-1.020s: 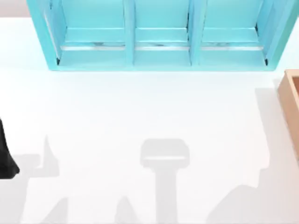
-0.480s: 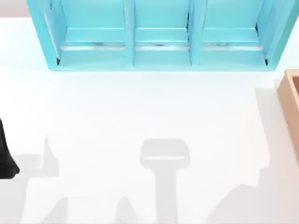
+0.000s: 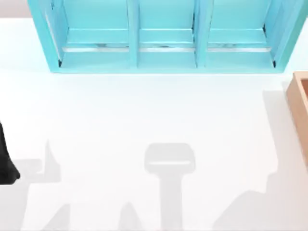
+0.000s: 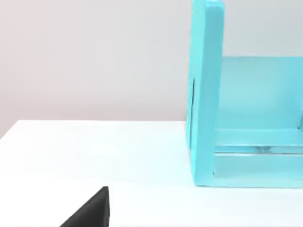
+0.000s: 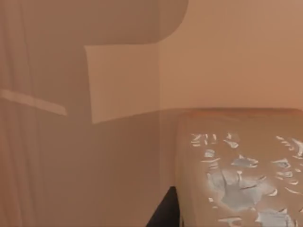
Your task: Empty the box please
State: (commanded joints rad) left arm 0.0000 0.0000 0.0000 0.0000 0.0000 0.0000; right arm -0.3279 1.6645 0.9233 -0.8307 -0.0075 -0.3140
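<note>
The box (image 3: 299, 108) is a light-brown, thick-walled container, cut off by the top view's right edge. The right wrist view looks at its inside walls (image 5: 118, 85) from close up. A tan cube with white flecks (image 5: 241, 175) lies inside, in a corner against the walls. A dark part of my right gripper (image 5: 163, 213) shows right beside the cube. My left arm (image 3: 6, 161) is parked at the table's left edge. A black part of my left gripper (image 4: 92, 210) hangs over the white table.
A big turquoise shelf unit (image 3: 163, 38) with three bays spans the back of the table, and its end wall (image 4: 206, 94) stands ahead of the left wrist. The white tabletop (image 3: 154, 115) between shelf and box carries only arm shadows.
Only the arm shadow at the table's lower right shifts slightly. Nothing else has visibly moved.
</note>
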